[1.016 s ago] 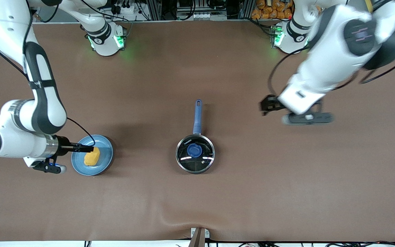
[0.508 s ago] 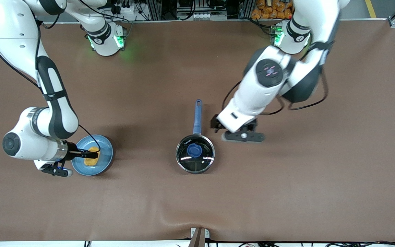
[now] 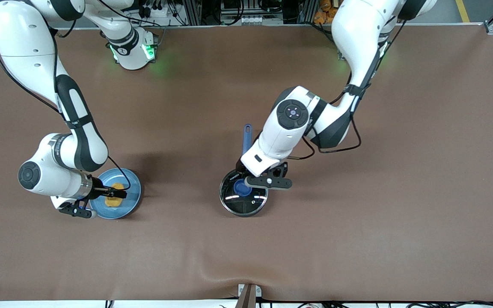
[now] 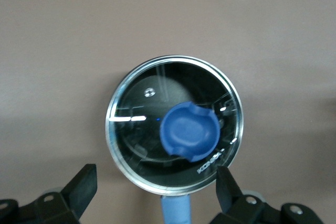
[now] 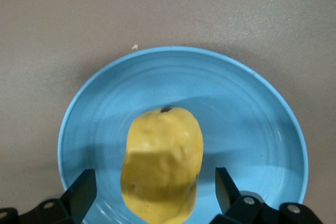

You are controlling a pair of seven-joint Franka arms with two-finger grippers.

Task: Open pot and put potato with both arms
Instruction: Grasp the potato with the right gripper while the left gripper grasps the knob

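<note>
The left gripper (image 4: 156, 184), jaws spread wide and holding nothing, hangs over the pot (image 3: 243, 192) near the middle of the table, its fingers (image 4: 84, 182) straddling the root of the blue handle (image 4: 176, 209) rather than the lid's blue knob (image 4: 189, 131). The right gripper (image 5: 152, 190), equally wide and empty, is poised over the potato (image 5: 163, 162), which lies on the light-blue plate (image 5: 247, 114) toward the right arm's end of the table, with a finger (image 5: 81, 190) to either side of it. To do this step well, the left gripper would likely need to centre on the knob before descending, close squarely and lift the lid (image 4: 136, 124) straight up, so the pot is not dragged. The right would do best to close across the potato's narrow width, low enough that the rounded lump does not squirt free. The pot remains covered by its glass lid, and nothing can be made out inside through the reflections. The plate holds only the potato. The brown table (image 3: 357, 214) carries nothing else.
</note>
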